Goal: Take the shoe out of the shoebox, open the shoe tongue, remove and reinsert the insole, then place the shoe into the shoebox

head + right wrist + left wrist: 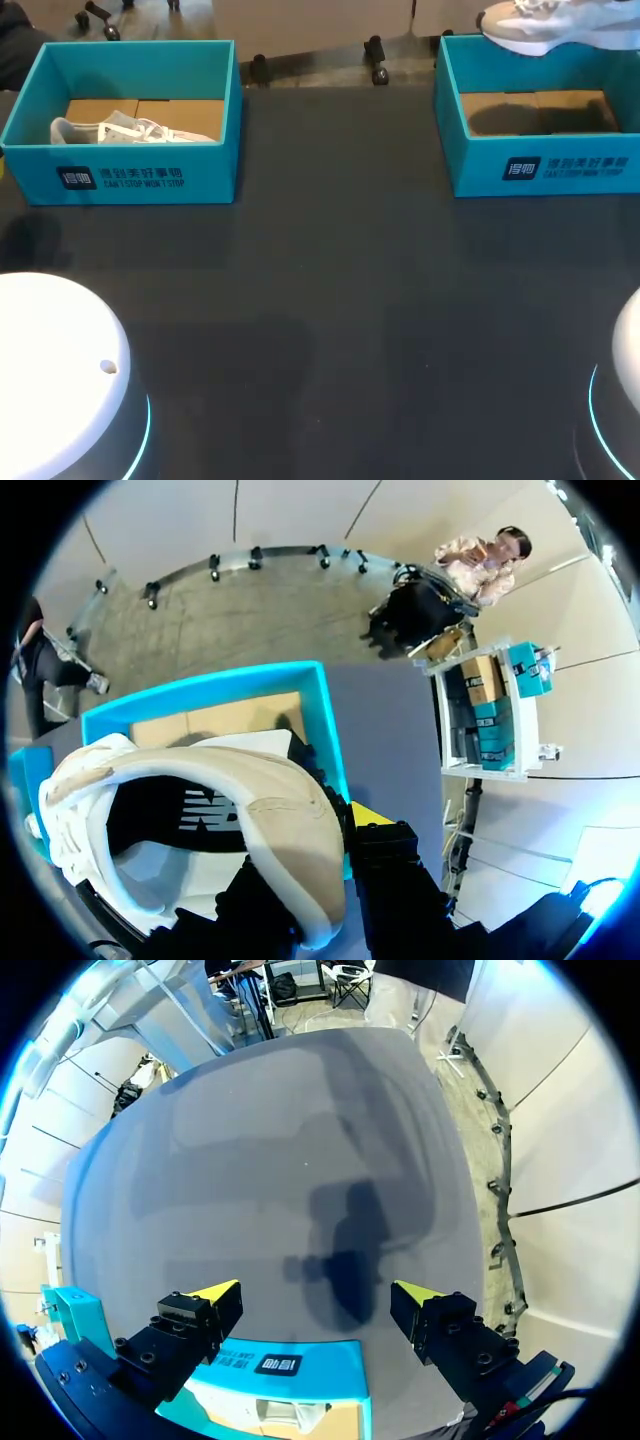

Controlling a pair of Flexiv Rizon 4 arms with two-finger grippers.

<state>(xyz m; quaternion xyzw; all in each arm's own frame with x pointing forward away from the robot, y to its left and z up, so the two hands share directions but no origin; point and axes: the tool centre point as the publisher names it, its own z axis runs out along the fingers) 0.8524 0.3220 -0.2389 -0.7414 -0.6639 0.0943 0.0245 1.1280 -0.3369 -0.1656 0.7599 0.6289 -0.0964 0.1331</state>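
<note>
A beige and white shoe (560,25) hangs above the far side of the right teal shoebox (540,170), whose cardboard floor is bare. In the right wrist view my right gripper (325,830) is shut on the shoe (200,810) at the rim of its opening, one yellow tip outside the wall and the other finger hidden inside. The box (320,710) lies below it. My left gripper (315,1295) is open and holds nothing. It hovers above the left teal shoebox (290,1375), which holds a white shoe (125,128). Neither gripper shows in the head view.
The two boxes stand at the far left and far right of the dark table (330,300). Two white arm bases (60,380) sit at the near corners.
</note>
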